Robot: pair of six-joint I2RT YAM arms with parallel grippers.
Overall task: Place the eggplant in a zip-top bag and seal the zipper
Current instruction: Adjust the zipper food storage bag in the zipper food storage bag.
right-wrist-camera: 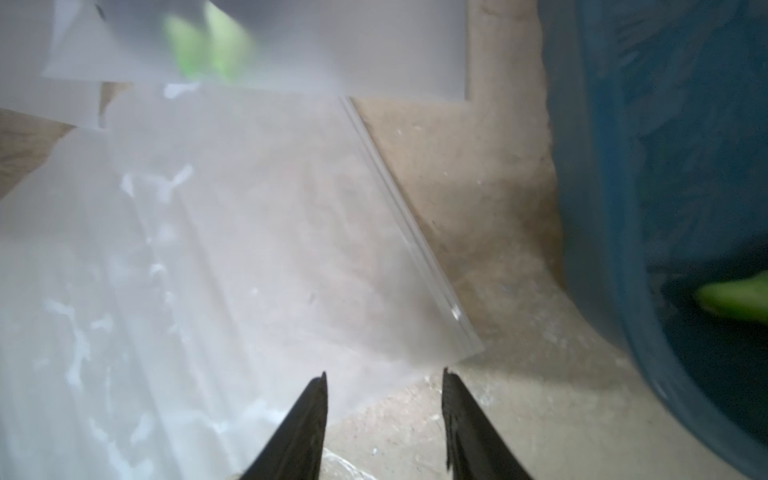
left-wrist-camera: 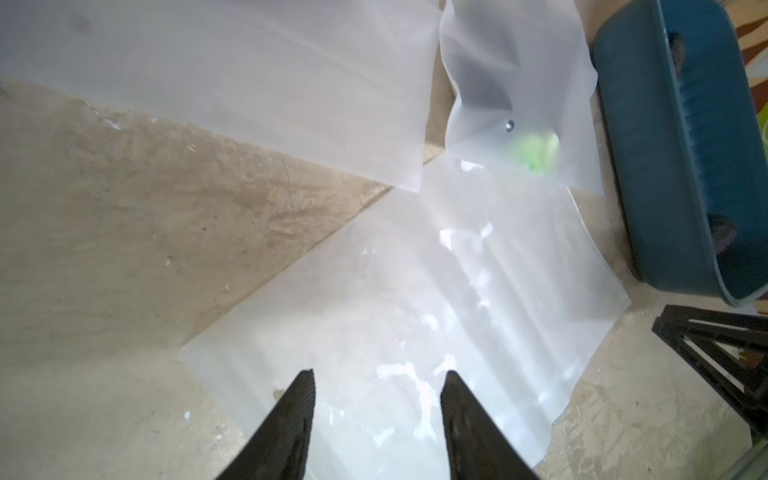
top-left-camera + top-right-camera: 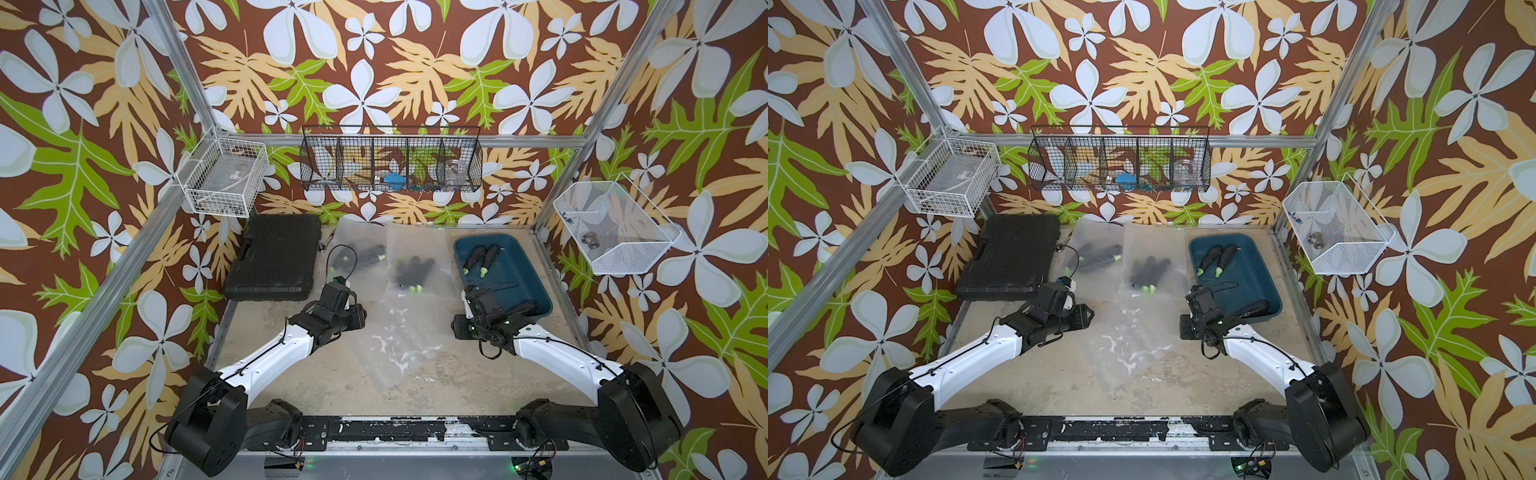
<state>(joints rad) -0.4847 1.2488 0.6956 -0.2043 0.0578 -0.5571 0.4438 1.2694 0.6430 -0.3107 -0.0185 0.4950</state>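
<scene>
An empty clear zip-top bag (image 3: 399, 349) (image 3: 1125, 345) lies flat in the middle of the table. Its zipper edge (image 1: 409, 232) faces the blue bin (image 3: 519, 266). Two dark eggplants (image 3: 475, 257) (image 3: 491, 254) with green stems lie at the back of the bin. A third eggplant (image 3: 524, 308) lies at the bin's near end, beside my right wrist. My left gripper (image 3: 359, 313) (image 2: 378, 374) hangs open over the bag's left part with nothing between its fingers. My right gripper (image 3: 457, 326) (image 1: 384, 374) is open and empty at the bag's near right corner.
Two frosted bags (image 3: 365, 253) (image 3: 411, 270) holding eggplants lie behind the empty one. A black case (image 3: 274, 262) sits at the back left. Wire baskets hang on the walls: white (image 3: 222, 178), black (image 3: 390, 162), white (image 3: 611, 228).
</scene>
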